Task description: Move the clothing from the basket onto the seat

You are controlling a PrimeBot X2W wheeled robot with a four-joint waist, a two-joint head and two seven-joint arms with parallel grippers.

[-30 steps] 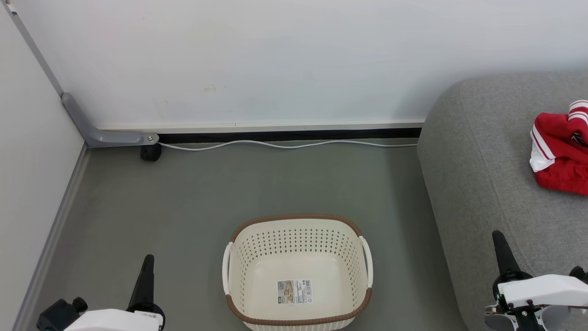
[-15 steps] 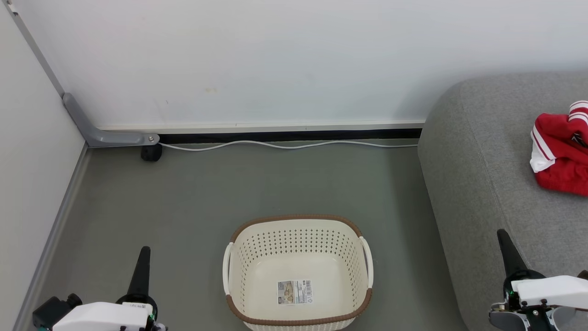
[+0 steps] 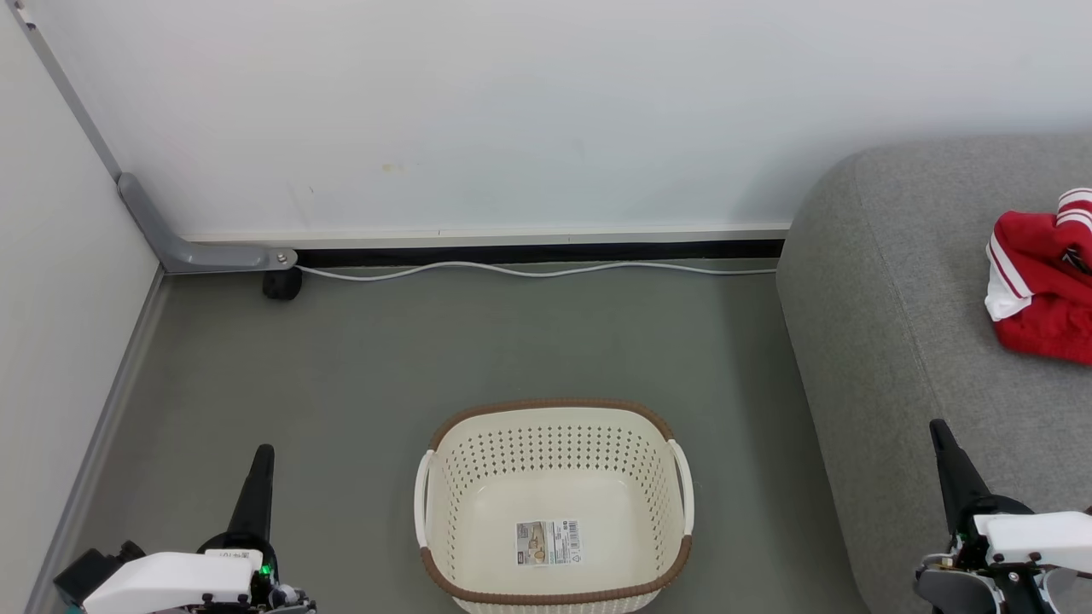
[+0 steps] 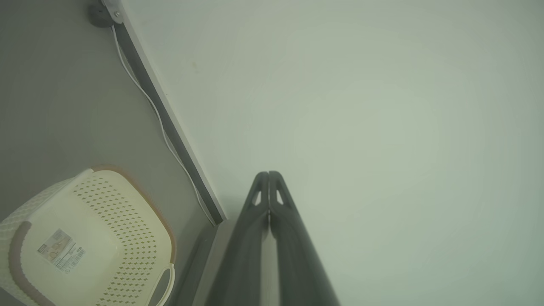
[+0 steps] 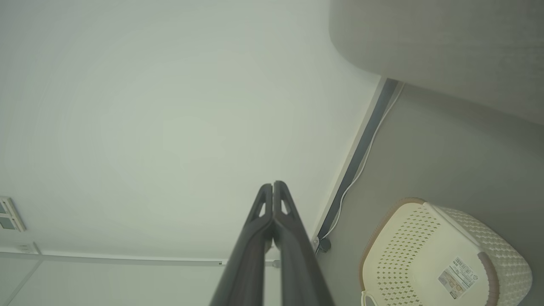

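This looks like a test room dressed up as a corner of a home rather than a lived-in house. The walls are plain white panels (image 3: 512,111), and at the corner where they meet a grey metal foot (image 3: 205,254) rests on a small black castor (image 3: 281,284), as movable partitions do. A white cable (image 3: 529,269) lies loose along the base on a bare grey floor (image 3: 409,341). The homely part is a grey fabric sofa (image 3: 904,290) with a red garment (image 3: 1045,315) on it, and a cream laundry basket (image 3: 554,452) on the floor.
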